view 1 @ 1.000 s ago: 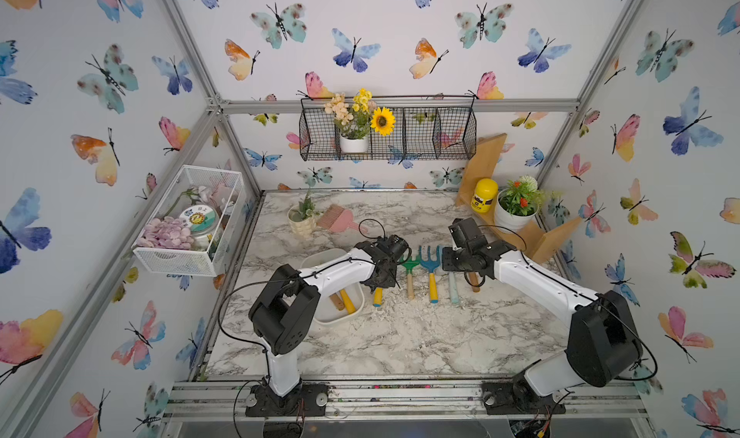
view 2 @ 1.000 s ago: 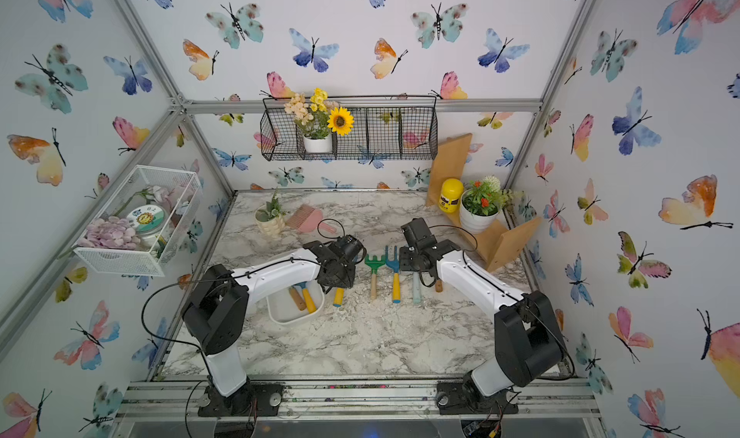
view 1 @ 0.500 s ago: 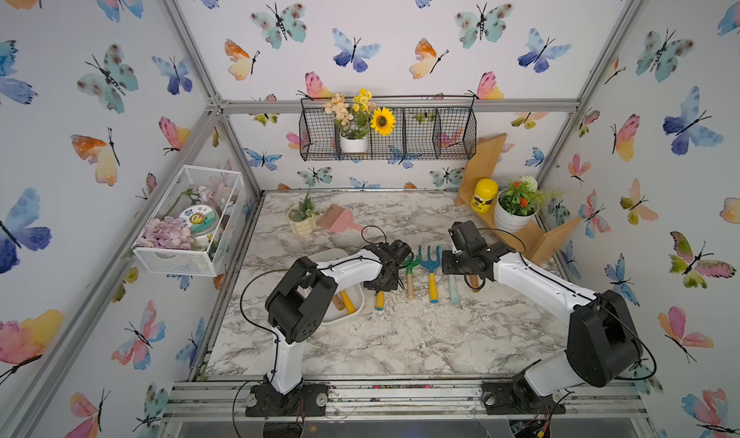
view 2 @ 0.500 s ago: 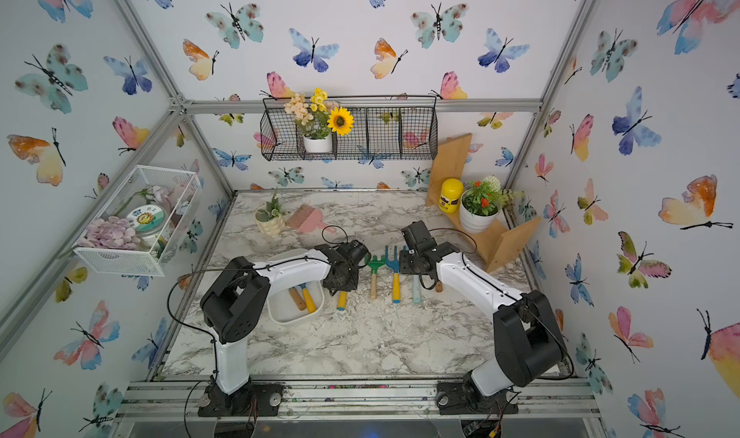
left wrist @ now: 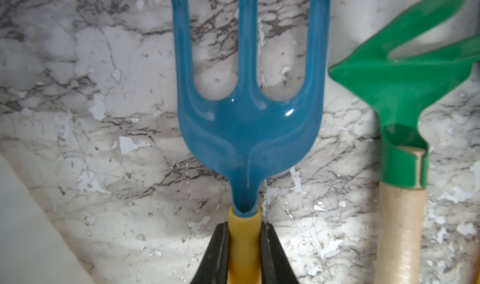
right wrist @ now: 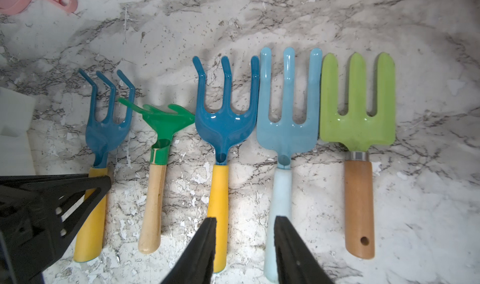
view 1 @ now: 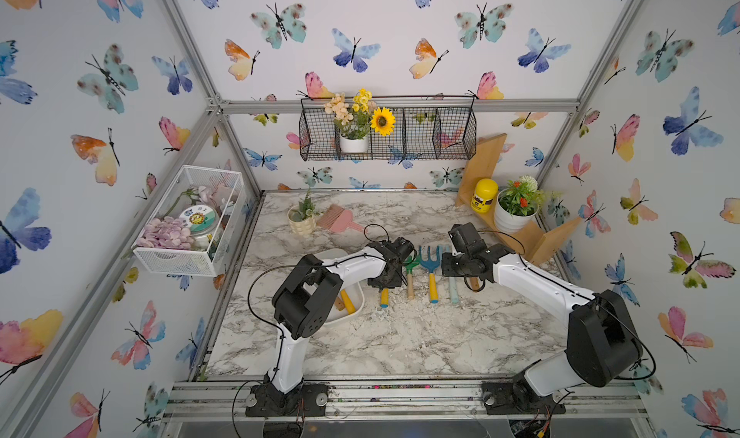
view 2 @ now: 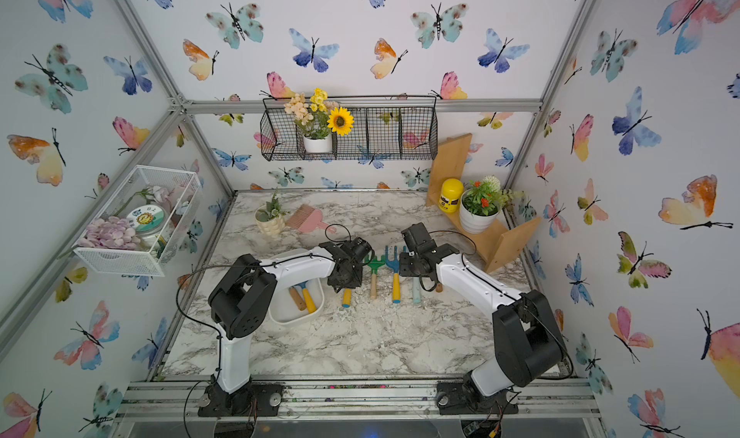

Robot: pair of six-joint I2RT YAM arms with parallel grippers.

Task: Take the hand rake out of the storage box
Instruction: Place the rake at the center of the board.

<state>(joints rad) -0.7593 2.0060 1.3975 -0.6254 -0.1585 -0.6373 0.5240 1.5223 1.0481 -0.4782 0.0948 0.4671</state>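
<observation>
Left wrist view: the left gripper (left wrist: 244, 233) pinches the hand rake (left wrist: 246, 129) by its yellow handle, a grip hidden in both top views. The rake is outside, just beside the storage box (view 2: 288, 316). The right gripper (right wrist: 245, 219) is spread and empty.

left end effector (left wrist: 244, 228) clamped, right one (right wrist: 245, 219) parted

Both top views are bright and evenly lit, with soft shadows on the counter (view 1: 400, 344) and wide-angle stretch at the edges. The left wrist view is soft, with small glare spots on the blue rake (left wrist: 246, 129). The right wrist view blurs its near fingers (right wrist: 202, 249).
</observation>
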